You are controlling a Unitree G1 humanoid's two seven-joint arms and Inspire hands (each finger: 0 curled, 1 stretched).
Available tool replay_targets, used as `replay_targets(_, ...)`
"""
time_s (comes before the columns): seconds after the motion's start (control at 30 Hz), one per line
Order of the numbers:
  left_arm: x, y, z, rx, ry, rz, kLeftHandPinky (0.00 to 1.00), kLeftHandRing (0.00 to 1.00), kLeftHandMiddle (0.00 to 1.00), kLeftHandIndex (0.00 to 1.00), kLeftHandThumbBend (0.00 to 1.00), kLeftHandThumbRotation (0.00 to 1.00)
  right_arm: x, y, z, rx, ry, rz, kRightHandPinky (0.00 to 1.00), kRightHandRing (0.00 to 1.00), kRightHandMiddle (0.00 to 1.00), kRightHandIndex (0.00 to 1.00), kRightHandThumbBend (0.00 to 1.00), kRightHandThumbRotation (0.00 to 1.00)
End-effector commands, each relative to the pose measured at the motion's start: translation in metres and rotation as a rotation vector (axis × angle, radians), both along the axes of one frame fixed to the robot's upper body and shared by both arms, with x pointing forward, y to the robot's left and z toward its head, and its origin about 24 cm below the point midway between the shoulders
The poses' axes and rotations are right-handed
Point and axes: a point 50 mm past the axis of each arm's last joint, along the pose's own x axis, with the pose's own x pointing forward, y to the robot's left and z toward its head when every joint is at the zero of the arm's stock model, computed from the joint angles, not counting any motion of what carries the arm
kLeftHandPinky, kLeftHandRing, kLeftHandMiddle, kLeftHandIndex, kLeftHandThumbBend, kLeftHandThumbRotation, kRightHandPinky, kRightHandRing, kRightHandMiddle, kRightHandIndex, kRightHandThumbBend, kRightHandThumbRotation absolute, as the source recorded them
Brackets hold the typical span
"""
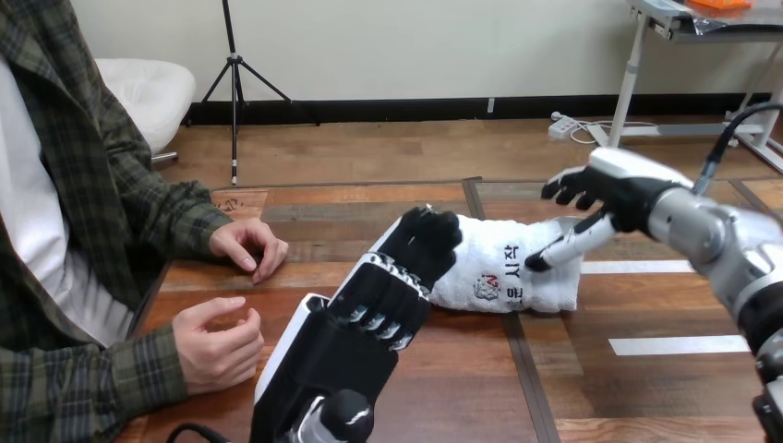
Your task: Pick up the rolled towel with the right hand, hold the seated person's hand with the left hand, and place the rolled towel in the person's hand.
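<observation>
The rolled white towel (503, 272) lies across the middle of the table. My right hand (614, 189) hovers open over its right end, and the thumb (568, 247) reaches down to touch the towel. My left hand (392, 286) is raised in front of the towel's left end and hides it; its fingers are nearly straight and hold nothing. I cannot tell whether it touches the towel. At the view's left, the person's upper hand (245, 247) rests on the table. The person's lower hand (217, 346) lies loosely curled, apart from both my hands.
The wooden table (554, 388) has bare room in front of the towel and to its right. Two white tape strips (679, 345) lie on the right part of the table.
</observation>
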Motion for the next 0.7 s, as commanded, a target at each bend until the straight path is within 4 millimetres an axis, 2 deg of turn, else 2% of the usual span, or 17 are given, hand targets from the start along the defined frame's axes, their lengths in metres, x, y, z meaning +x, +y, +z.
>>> replay_targets(0.0,-0.033,-0.003,-0.008,-0.048,0.073,0.0,0.96,0.95,0.92,0.9,1.0,0.66,0.014,0.021,0.025,0.002,-0.1,0.058,0.8,0.87,0.88,0.86,1.0,0.4)
replay_targets(0.33,-0.038,-0.005,-0.006,-0.057,0.064,-0.011,0.94,0.93,0.9,0.88,1.0,0.67,0.011,0.026,0.012,-0.033,-0.057,0.077,0.8,0.87,0.88,0.87,1.0,0.42)
replay_targets(0.67,-0.038,-0.009,-0.006,-0.092,0.05,-0.029,0.93,0.91,0.89,0.87,1.0,0.65,0.008,0.03,0.002,-0.03,-0.027,0.084,0.8,0.87,0.88,0.87,1.0,0.43)
